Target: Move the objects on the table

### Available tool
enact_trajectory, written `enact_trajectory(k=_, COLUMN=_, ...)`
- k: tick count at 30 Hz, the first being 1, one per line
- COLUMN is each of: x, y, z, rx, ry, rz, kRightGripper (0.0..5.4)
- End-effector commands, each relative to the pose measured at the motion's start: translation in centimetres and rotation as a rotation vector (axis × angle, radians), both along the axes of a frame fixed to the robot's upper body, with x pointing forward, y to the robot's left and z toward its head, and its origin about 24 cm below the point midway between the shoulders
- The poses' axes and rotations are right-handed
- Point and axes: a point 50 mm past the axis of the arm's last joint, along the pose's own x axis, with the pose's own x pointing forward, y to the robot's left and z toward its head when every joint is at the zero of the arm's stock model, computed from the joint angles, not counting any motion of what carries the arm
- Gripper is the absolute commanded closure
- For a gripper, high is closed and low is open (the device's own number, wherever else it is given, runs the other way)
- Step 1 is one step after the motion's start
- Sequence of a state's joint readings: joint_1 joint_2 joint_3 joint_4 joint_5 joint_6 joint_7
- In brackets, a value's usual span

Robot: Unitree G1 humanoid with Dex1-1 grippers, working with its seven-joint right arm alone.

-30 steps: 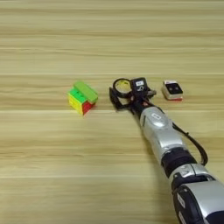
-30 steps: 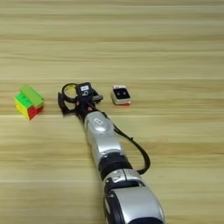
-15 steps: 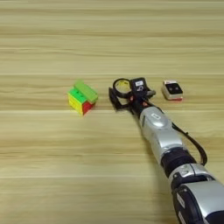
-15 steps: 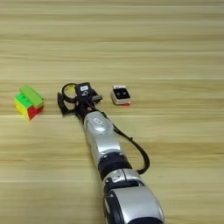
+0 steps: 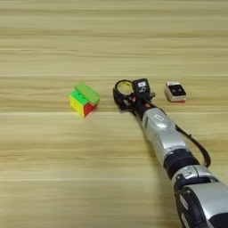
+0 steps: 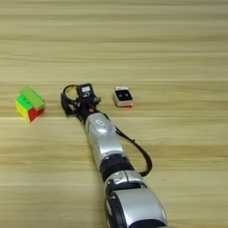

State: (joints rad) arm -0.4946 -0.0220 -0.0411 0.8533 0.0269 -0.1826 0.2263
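Note:
On the table (image 5: 53,169), a lime-green block (image 5: 87,92) lies on top of the multicoloured puzzle cube (image 5: 79,104) at centre left. The black ring with a yellow inner side (image 5: 124,87) sits right of it, and the black housing with white marks (image 5: 141,85) beside the ring is part of my right gripper. My right gripper (image 5: 127,100) is at the ring's near edge, its black fingers merging with the ring. The silver forearm (image 5: 161,133) runs in from the bottom right. The flat white-and-red box (image 5: 175,91) lies apart, further right.
The right eye view shows the same row: puzzle cube (image 6: 26,109), ring (image 6: 69,92) and box (image 6: 123,96). A black cable (image 6: 140,156) loops off the forearm's right side. Bare wood lies beyond the row and at the near left.

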Motion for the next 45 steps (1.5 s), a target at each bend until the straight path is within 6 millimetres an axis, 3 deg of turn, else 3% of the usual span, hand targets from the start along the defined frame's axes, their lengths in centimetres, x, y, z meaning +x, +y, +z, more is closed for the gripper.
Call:
enact_trajectory(k=1, x=1.7, y=0.4, z=3.0, rx=0.013, ry=-0.102, rz=0.007, kRightGripper=1.37)
enact_trajectory(k=12, x=0.6, y=0.8, z=4.0, rx=0.014, ry=-0.157, rz=0.028, kRightGripper=1.37)
enact_trajectory(k=33, x=-9.3, y=1.6, z=1.6, rx=0.016, ry=-0.006, rz=0.125, kRightGripper=1.39)
enact_trajectory(k=41, x=-9.9, y=1.3, z=1.6, rx=0.017, ry=-0.006, rz=0.098, kRightGripper=1.39)
enact_trajectory(k=45, x=-9.7, y=1.3, z=1.5, rx=0.022, ry=-0.004, rz=0.086, kRightGripper=0.90)
